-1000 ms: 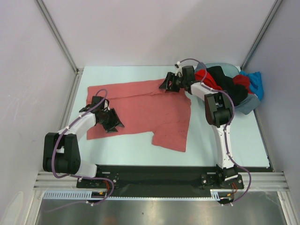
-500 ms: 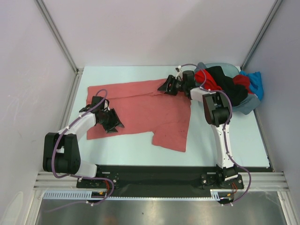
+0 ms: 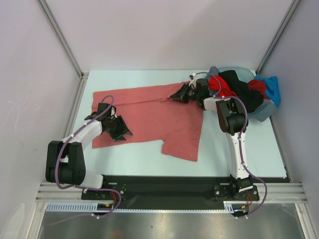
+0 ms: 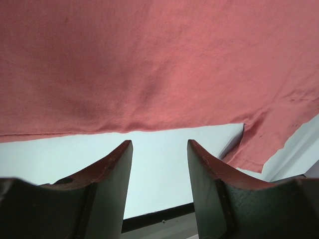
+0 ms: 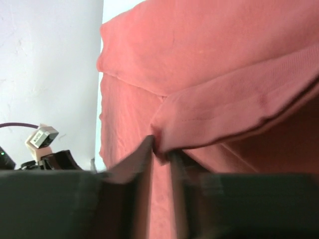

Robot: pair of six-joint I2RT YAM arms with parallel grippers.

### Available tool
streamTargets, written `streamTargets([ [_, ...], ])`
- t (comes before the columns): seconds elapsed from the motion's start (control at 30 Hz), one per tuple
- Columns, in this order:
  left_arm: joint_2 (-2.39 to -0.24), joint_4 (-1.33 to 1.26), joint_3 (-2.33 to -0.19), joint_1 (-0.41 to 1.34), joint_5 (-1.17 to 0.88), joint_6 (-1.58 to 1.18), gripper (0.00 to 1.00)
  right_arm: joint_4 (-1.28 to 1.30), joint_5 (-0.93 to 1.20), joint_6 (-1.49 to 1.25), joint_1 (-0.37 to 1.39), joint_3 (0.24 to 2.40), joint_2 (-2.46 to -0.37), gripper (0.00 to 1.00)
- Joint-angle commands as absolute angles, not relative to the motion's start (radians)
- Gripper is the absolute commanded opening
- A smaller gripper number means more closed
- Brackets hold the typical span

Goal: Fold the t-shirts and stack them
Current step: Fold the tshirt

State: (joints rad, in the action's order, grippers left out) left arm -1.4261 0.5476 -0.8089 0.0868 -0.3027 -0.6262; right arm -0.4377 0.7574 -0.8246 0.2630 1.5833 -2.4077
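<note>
The right gripper (image 5: 160,149) is clenched on a raised fold of the salmon-red shirt (image 3: 149,114), at that shirt's far right corner; its two fingers stand close together with the hem bunched between their tips. From this grip the rest of the shirt lies to the left and toward the arm bases, spread flat on the table (image 3: 239,149) with its long axis running left to right, so a fold would probably carry this corner across or down over the body. The left gripper (image 4: 159,144) hangs at the shirt's near left hem with its jaws apart and nothing between them but bare table (the hem lies just beyond its fingertips), which makes it the nearer arm for that side. Just to the right of the shirt's far corner sits a grey-blue basin (image 3: 265,113), heaped over the rim with more shirts (image 3: 239,89): bright red, black and, on the far side from the salmon one, blue.
</note>
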Motion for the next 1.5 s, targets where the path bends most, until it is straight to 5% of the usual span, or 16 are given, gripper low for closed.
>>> streamTargets([
  [0.0,-1.419,0.515,-0.801,0.083,-0.328,-0.652,0.53,-0.496,0.735,-0.919,0.252,1.575,-2.335,0.15],
  [0.1,-1.424,0.515,-0.801,0.083,-0.328,-0.655,0.53,-0.494,0.706,-0.969,0.256,1.557,-2.335,0.00],
  [0.67,-1.430,0.476,-0.773,0.083,-0.319,-0.669,0.54,-0.259,0.428,-1.240,0.405,1.416,-2.154,0.00],
  [0.73,-1.445,0.463,-0.769,0.083,-0.313,-0.664,0.54,-0.297,0.324,-1.276,0.496,1.274,-2.061,0.16],
  [0.8,-1.454,0.456,-0.764,0.083,-0.317,-0.670,0.54,-0.255,0.267,-1.272,0.520,1.226,-1.959,0.59],
  [0.83,-1.457,0.439,-0.756,0.083,-0.327,-0.673,0.54,-0.268,0.290,-1.249,0.512,1.194,-1.941,0.63],
  [1.0,-1.460,0.419,-0.755,0.086,-0.344,-0.663,0.54,-0.132,0.445,-0.966,0.423,1.265,-1.899,0.63],
  [1.2,-1.482,0.306,-0.804,0.165,-0.386,-0.687,0.52,0.260,0.334,-0.600,0.301,1.459,-1.896,0.67],
  [1.47,-1.733,-0.060,-0.972,0.301,-0.456,-0.825,0.47,0.302,0.370,-0.381,0.178,1.401,-1.888,0.39],
])
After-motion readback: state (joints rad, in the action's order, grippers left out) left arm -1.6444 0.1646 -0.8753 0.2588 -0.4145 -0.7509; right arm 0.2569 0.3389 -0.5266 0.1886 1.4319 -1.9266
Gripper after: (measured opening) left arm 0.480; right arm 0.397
